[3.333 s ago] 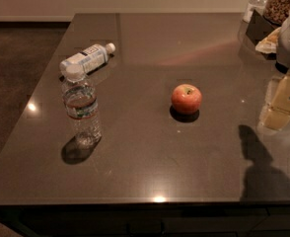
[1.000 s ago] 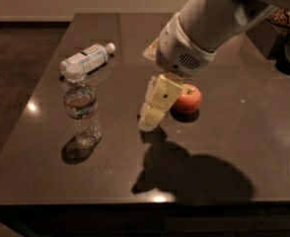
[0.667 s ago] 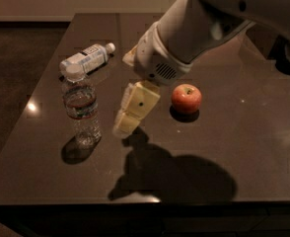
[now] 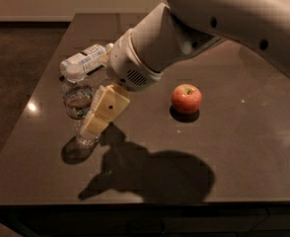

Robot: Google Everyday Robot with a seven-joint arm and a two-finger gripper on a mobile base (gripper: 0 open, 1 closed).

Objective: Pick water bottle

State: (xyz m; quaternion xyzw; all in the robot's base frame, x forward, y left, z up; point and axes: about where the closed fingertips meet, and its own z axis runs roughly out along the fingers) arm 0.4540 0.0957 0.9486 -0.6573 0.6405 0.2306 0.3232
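The cream-coloured, blocky hand (image 4: 96, 120) hangs low over the dark, glossy worktop (image 4: 243, 147), angled down towards seven o'clock from the bulky white arm (image 4: 194, 28) that reaches in from the upper right. It is closing in from the right on the clear ribbed plastic water bottle with a white cap and a narrow reddish-green label band (image 4: 76, 100). The hand is open, not yet closed on it. The water bottle stands upright just at nine o'clock of the hand, near the worktop's left edge. That upright stance is likely why the hand comes at it from the side and at mid-body height, where the ribbed wall gives a firm hold. At about twelve o'clock of the hand, well behind it, a second plastic bottle wrapped in a large white printed label (image 4: 86, 58) lies on its side and is not being addressed. A round red apple (image 4: 186, 98) sits at three o'clock, well apart, leaving the approach free. The arm's broad shadow (image 4: 150, 174) falls towards five o'clock.
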